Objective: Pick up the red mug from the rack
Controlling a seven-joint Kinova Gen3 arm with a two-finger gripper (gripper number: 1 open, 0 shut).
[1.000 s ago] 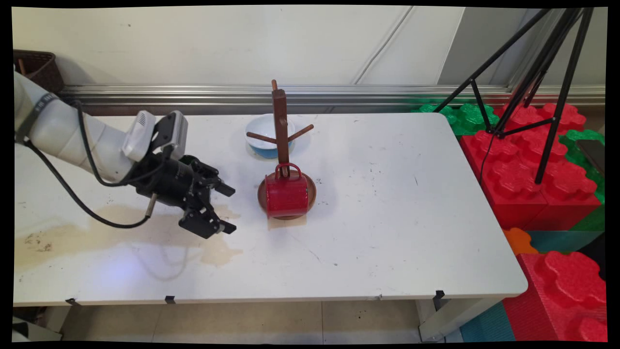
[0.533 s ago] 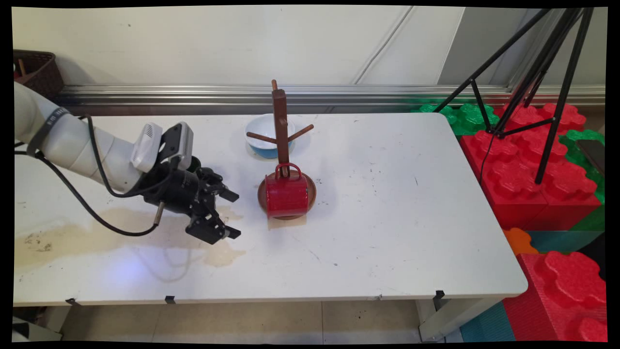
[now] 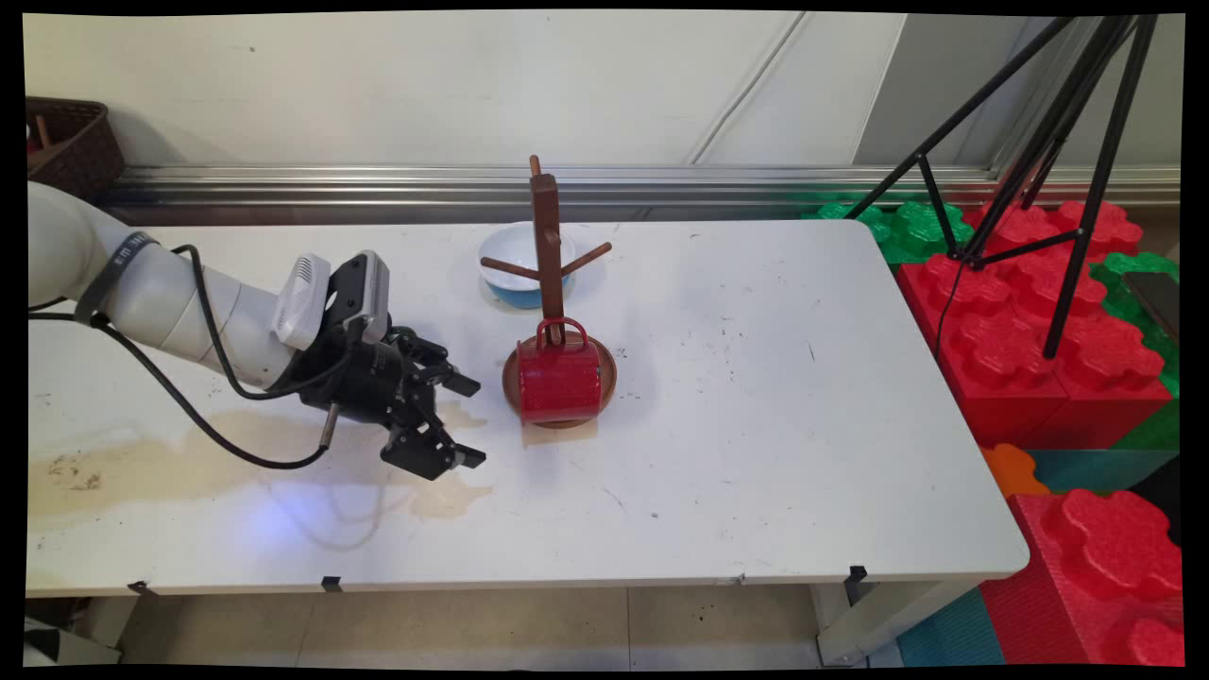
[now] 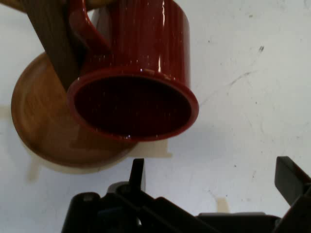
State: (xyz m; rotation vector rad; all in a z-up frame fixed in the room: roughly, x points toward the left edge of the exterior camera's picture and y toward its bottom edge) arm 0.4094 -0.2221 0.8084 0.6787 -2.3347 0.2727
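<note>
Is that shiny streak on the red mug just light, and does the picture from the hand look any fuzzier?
Main view: the red mug shows pale glare down its side and casts a shadow on the white table. Hand view: glare runs along the mug's wall and rim, the wooden stand looks soft, and the gripper at the bottom edge is dark, with open jaws.

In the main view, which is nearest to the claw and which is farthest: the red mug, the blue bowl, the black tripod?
1. Red mug, hanging on the wooden mug tree, just right of the claw.
2. Blue bowl, behind the tree, toward the wall.
3. Black tripod, beyond the table's right end.
</note>
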